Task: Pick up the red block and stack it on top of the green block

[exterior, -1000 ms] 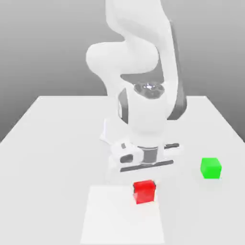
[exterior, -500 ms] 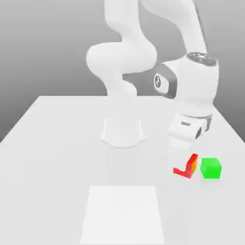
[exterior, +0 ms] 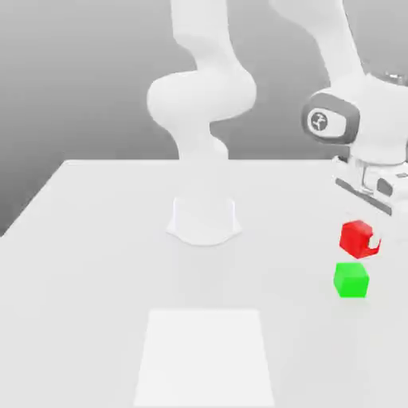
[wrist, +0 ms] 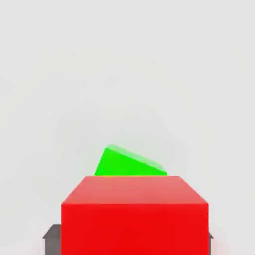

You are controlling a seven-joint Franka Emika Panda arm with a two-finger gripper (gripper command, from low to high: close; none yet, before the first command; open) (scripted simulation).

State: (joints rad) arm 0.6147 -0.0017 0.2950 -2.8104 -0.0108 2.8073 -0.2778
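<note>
Red block (exterior: 356, 237) above green block (exterior: 351, 280)

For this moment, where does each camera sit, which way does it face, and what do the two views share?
Exterior view: off the arm, looking across the white table at the arm's base, links and hand, which carries the red block above the green block.
Hand view: on the hand, looking down past the red block to the green block.
Shared: both blocks and the table.

Red block (exterior: 356, 238) bright plain red; green block (exterior: 351, 280) plain bright green; table (exterior: 96, 239) white.
</note>
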